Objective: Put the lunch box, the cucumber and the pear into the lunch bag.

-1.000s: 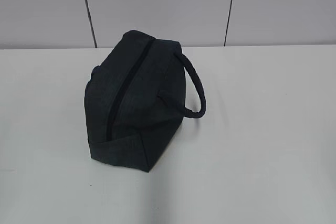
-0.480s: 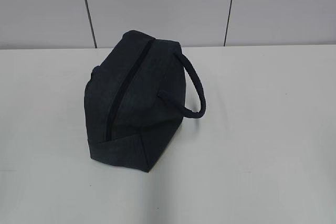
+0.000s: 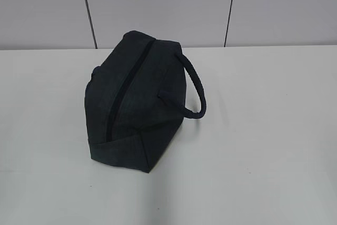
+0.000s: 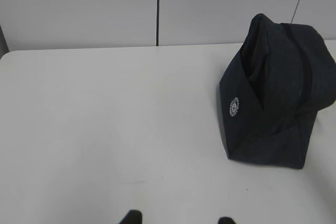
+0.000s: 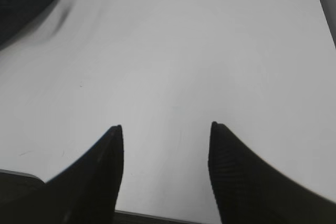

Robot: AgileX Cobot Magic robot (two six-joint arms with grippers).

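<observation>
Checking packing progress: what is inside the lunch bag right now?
That cannot be seen. The lunch bag sits on the white table with its top zipper looking closed along its length, so the fabric hides any contents. No lunch box, cucumber or pear shows in any view.

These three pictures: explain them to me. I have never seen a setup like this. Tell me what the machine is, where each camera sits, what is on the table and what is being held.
The machine is a robot with two arms, each ending in a pincer. One picture is taken from outside, looking down at a slant on a white table. On it stands the lunch bag, dark and boxy, with a looped handle on its right side; its top zipper looks closed. The other two pictures come from cameras on the wrists. The left wrist view shows the bag on its right and only the tips of the left pincer at the bottom edge. The right wrist view shows the right pincer, open over bare table. Neither holds anything. No food or lunch box is in sight.
</observation>
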